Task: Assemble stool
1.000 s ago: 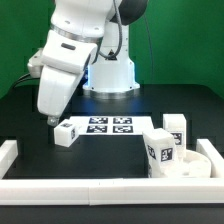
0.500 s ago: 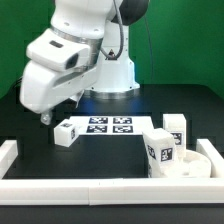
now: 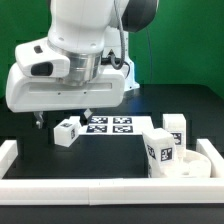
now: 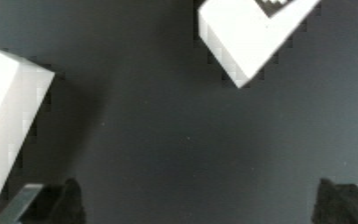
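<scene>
Now: smooth white blocks on matte black, pincer spread and bare

Over the table [image 3: 30, 128], a flat matte black surface, the arm's glossy rounded white shell fills the exterior view's left and middle. Its gripper [image 3: 62, 116] hangs just above the tabletop, dark fingers spread wide; the wrist view shows the two fingertips [image 4: 44, 202] well apart with only black table between them, so it holds nothing.

Just beside the fingers, a small boxy white leg [image 3: 67, 133] sits on the table, a black-and-white square tag on its top face. Behind it lies the thin flat marker board [image 3: 112, 125] with its printed squares.

At the exterior view's right, the round disc-like seat [image 3: 192, 165] rests near the smooth white border rail [image 3: 100, 187]. One tagged block leg [image 3: 159, 152] leans tilted against the seat's left edge, and another [image 3: 174, 128] stands upright just behind it.

From the wrist view, sharp-edged white shapes cut into the dark surface, one a pointed corner [image 4: 252, 42] bearing part of a black tag
</scene>
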Available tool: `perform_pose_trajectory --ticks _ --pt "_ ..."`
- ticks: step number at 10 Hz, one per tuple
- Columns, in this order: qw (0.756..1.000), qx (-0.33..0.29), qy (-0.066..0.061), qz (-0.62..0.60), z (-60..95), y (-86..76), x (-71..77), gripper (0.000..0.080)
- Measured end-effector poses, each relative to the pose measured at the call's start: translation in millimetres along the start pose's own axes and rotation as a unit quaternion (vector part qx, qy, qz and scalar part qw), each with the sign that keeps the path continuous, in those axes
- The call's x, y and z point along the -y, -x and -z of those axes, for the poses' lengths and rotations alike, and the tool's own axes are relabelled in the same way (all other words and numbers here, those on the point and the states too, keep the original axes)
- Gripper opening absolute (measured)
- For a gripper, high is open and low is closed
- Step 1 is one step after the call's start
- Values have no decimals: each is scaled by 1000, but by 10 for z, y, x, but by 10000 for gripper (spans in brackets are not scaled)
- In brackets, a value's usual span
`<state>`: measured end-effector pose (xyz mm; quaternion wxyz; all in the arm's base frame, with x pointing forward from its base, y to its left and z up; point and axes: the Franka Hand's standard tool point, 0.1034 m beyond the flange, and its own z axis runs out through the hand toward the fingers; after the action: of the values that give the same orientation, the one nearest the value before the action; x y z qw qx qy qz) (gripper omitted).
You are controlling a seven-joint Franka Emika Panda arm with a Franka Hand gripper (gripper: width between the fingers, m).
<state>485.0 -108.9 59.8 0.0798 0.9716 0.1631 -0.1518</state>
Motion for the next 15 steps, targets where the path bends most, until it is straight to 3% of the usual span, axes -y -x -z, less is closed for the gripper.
perform_pose_trajectory --ticks 2,3,4,5,7,10,11,14,15 --pt "999 -1 -6 -41 -1 -16 40 649" --pt "996 4 -19 -88 -14 -2 67 649" --pt "985 30 -62 -159 -62 69 67 649" --pt "974 46 -90 -203 -116 110 27 649" --pt "964 65 -108 -236 -155 194 30 649" --pt "963 87 -112 -227 -170 203 63 649" --pt "959 127 -125 -218 -178 257 92 649" --pt "919 266 -181 -228 -371 358 62 649" --pt "909 300 -188 -222 -394 379 72 649"
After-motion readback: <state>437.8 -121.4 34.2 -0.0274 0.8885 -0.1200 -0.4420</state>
